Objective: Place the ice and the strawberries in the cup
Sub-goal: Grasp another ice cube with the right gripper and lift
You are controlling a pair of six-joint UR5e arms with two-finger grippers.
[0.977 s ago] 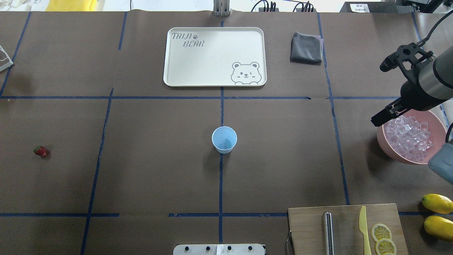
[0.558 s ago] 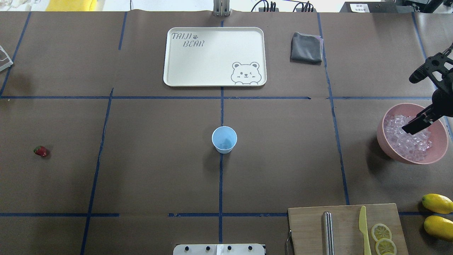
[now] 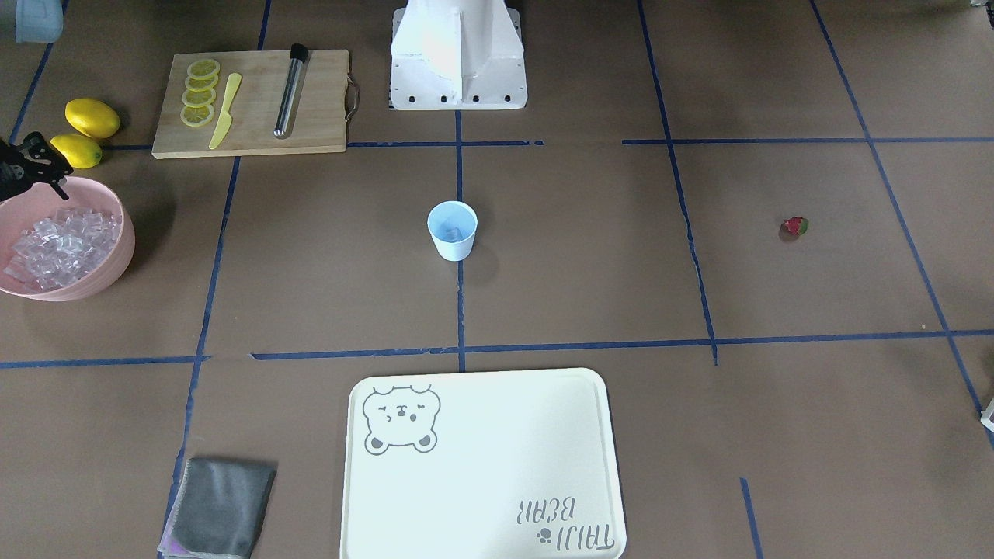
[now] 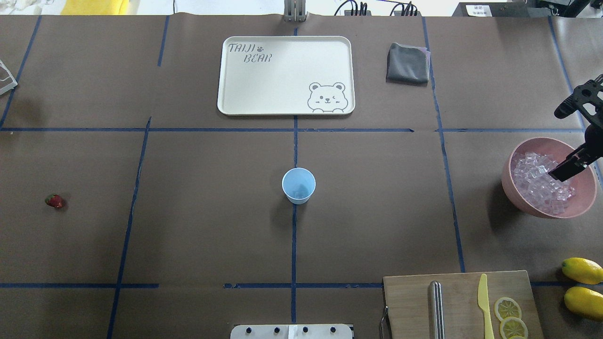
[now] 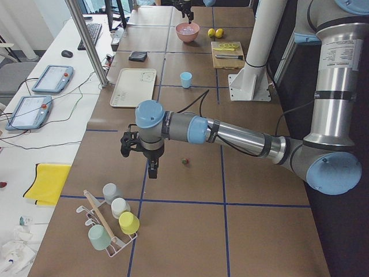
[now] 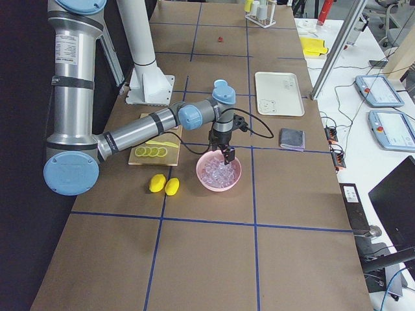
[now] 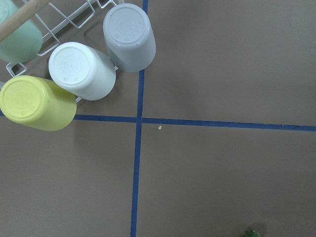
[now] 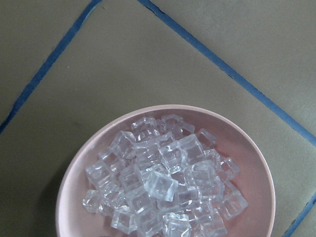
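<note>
The pale blue cup (image 4: 298, 185) stands upright at the table's centre, and a small glassy piece shows at its bottom (image 3: 453, 230). The ice (image 4: 537, 181) is heaped in a pink bowl (image 4: 506, 174) at the right, close under the right wrist camera (image 8: 163, 187). My right gripper (image 4: 564, 171) hangs over the bowl's right half; it is open. The strawberry (image 4: 55, 201) lies alone far left. My left gripper (image 5: 151, 167) hovers above the table near the strawberry (image 5: 184, 161), seen only from the side, so its state I cannot tell.
A cream bear tray (image 4: 226, 94) and a folded grey cloth (image 4: 408, 63) lie at the far side. A cutting board (image 4: 410, 301) with knife, metal rod and lemon slices sits front right beside two lemons (image 4: 582, 270). A rack of upturned cups (image 7: 79, 69) is under my left wrist.
My right gripper swung rightward from the bowl's left rim to over its right half. Cup, strawberry and bowl stayed put.
</note>
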